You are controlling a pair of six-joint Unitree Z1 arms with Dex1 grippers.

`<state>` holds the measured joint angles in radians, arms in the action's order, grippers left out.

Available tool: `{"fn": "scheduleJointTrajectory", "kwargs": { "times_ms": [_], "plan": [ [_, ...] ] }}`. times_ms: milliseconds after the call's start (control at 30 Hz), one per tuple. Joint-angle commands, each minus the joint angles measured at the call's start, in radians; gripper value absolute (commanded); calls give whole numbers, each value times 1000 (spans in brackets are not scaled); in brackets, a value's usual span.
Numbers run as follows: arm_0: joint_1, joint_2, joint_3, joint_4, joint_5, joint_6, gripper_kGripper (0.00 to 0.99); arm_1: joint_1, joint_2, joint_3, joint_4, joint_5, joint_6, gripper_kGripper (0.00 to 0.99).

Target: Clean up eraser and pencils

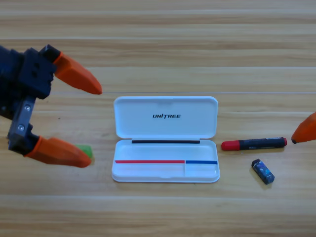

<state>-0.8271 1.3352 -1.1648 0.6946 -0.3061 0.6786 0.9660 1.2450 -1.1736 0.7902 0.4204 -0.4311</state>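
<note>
Left pincer [91, 126] spread wide at the left of the white case [165, 140].
We see the red-capped black pen [254, 144] and dark eraser [263, 171] on the worktop [158, 49] right of the case; a green bit [86, 150], perhaps the green pencil, peeks behind the lower jaw. Right pincer [306, 129]: only a tip, we cannot tell.

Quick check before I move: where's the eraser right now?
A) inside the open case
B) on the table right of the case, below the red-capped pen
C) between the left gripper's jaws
B: the eraser lies on the table right of the open white case, just below the red-capped pen.
</note>
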Motion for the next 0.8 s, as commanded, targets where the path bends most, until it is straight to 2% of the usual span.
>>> {"fn": "scheduleJointTrajectory", "kwargs": {
  "times_ms": [33,300,400,467,600,700,800],
  "plan": [
    [-18,35,11,11,21,-10,988,22,53,32,-5,5,6,986],
    [-18,42,14,11,27,-2,988,22,31,31,-12,-12,52,986],
    [-20,38,14,13,25,-4,988,10,11,32,-20,-86,117,986],
    [-20,39,13,14,27,-4,988,-23,7,31,-20,-124,161,986],
    [-18,42,8,16,53,-7,985,-64,68,26,-16,-308,253,985],
    [-18,53,-24,39,110,-2,985,-96,134,11,-3,-371,310,979],
    [-15,87,-82,92,176,22,985,-96,203,6,-5,-460,380,979]
  ]
}}
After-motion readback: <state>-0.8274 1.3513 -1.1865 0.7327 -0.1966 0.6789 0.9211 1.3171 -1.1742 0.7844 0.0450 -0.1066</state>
